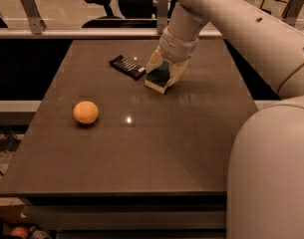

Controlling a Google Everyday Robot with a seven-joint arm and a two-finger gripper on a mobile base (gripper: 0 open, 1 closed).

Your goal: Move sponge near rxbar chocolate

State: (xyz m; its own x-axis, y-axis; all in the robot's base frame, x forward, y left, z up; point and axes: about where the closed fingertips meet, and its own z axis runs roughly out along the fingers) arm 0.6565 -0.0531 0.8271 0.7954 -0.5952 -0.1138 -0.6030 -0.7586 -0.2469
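The sponge [158,76], dark green on top with pale yellow foam at its lower edge, is at the back middle of the table, tilted, with its lower edge at the tabletop. My gripper [164,69] comes down on it from above, its pale fingers [153,61] on either side of the sponge and opening. The rxbar chocolate [127,66], a flat black bar with white lettering, lies just left of the sponge, a small gap apart.
A round orange fruit [85,112] sits at the left middle of the dark brown table [141,148]. My large white arm fills the right side. A rail and office chairs stand behind the table's far edge.
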